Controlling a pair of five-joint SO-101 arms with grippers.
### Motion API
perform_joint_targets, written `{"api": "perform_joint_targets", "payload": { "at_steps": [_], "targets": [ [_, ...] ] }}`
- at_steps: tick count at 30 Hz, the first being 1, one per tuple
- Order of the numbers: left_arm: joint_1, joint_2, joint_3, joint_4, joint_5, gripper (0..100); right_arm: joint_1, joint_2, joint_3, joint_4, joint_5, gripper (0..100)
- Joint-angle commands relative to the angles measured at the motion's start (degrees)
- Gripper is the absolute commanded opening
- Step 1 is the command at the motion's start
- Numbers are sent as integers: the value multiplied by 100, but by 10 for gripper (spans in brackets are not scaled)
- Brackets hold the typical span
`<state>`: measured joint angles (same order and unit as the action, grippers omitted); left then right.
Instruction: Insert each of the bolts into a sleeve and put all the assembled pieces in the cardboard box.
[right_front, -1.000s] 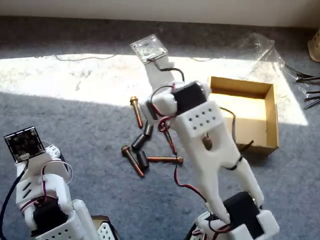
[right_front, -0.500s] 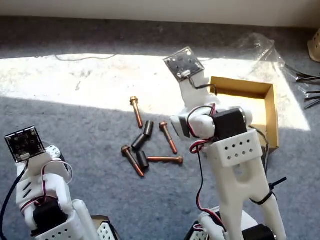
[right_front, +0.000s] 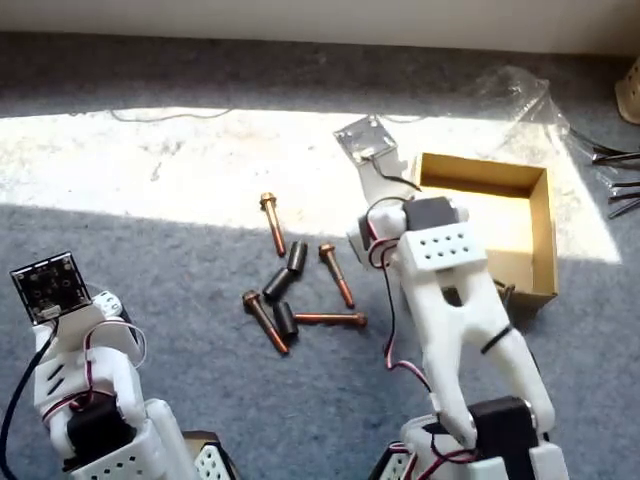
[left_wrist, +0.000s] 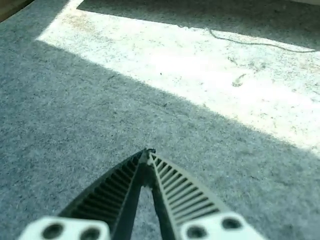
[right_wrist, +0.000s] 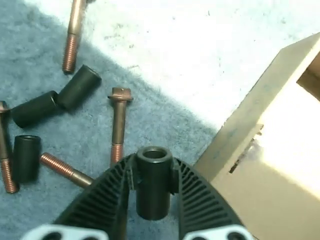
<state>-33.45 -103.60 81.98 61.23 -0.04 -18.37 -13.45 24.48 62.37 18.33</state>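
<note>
Grey carpet (right_front: 150, 260) lay half sunlit. Just beside the box (right_front: 480, 172), the right gripper (right_wrist: 152, 161) clamped a sleeve (right_wrist: 152, 195) upright, bore exposed, probably to receive a bolt (right_wrist: 119, 125). Further from the box, the left gripper (left_wrist: 148, 159) sat pinched together, idle

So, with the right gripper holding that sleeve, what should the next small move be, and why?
Probably the right gripper should lower the sleeve to the carpet and let go. The right gripper clamps a sleeve whose bore looks empty, next to the cardboard box, so the sleeve needs a bolt before it goes in.
</note>
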Motion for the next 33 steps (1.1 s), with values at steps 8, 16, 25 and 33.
{"api": "perform_joint_targets", "payload": {
  "at_steps": [8,16,25,33],
  "targets": [
    [101,-57,-66,-44,0,10,154,2053,-1508,-330,53,5],
    [101,-57,-66,-44,0,10,154,3046,-2290,-330,62,8],
    [101,-57,-66,-44,0,10,154,3793,-3204,453,70,10],
    [101,-57,-66,-44,0,10,163,4629,-4312,1305,88,10]
  ]
}}
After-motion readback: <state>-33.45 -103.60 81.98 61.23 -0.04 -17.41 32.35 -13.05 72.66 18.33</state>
